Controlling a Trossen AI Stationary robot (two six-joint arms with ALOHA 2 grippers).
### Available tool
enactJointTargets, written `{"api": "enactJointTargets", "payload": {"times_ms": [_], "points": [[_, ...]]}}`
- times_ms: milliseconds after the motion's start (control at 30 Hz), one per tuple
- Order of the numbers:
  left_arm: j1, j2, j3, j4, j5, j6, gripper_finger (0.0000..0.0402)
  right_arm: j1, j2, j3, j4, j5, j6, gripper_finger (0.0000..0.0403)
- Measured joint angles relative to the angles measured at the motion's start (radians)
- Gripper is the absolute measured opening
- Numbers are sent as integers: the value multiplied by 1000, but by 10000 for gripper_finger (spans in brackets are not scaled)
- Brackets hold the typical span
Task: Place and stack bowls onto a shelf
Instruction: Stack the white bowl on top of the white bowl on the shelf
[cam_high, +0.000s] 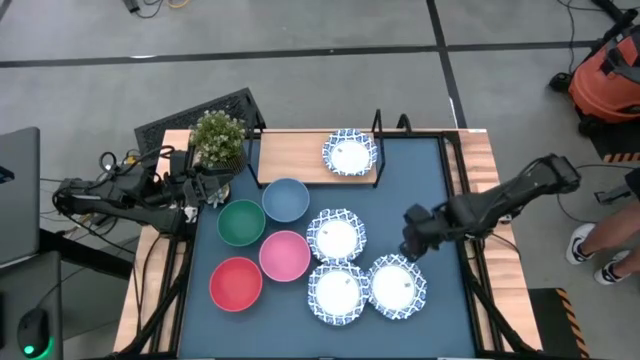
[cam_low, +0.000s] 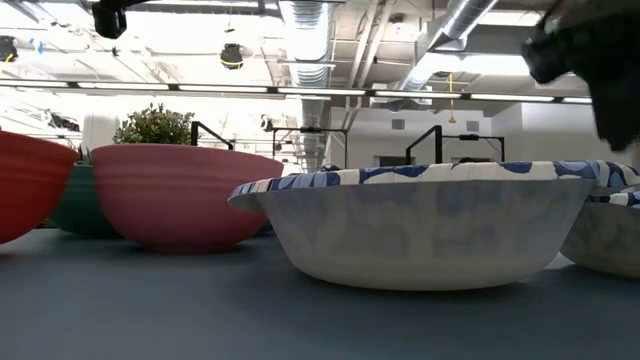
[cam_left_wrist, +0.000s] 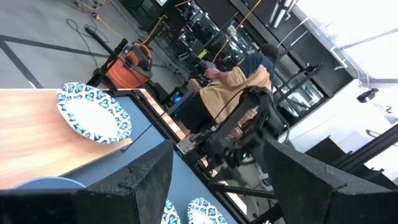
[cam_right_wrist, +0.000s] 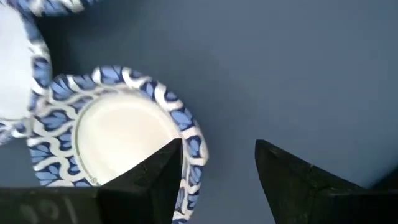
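Note:
A patterned bowl (cam_high: 349, 153) sits on the right end of the light-wood shelf (cam_high: 295, 160). On the blue mat stand the blue (cam_high: 286, 200), green (cam_high: 241, 222), pink (cam_high: 284, 256) and red (cam_high: 236, 284) bowls and three patterned bowls (cam_high: 336, 236) (cam_high: 338, 292) (cam_high: 397, 286). My right gripper (cam_high: 410, 250) (cam_right_wrist: 217, 168) is open over the far rim (cam_right_wrist: 186, 134) of the rightmost patterned bowl (cam_right_wrist: 118, 137), one finger above its inside and one above the mat. My left gripper (cam_left_wrist: 214, 180) is open and waits near the plant at the table's left edge.
A potted plant (cam_high: 218, 140) stands at the shelf's left end, beside the left arm. The three near patterned bowls almost touch each other. Bare mat (cam_high: 440, 190) lies between the right gripper and the shelf. A person (cam_left_wrist: 239, 81) sits beyond the table's right side.

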Motion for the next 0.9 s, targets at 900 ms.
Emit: {"api": "enactJointTargets", "payload": {"times_ms": [900], "points": [[0,0,0,-44,0,-80,235,195,260,-114,263,-100,160,126]]}}
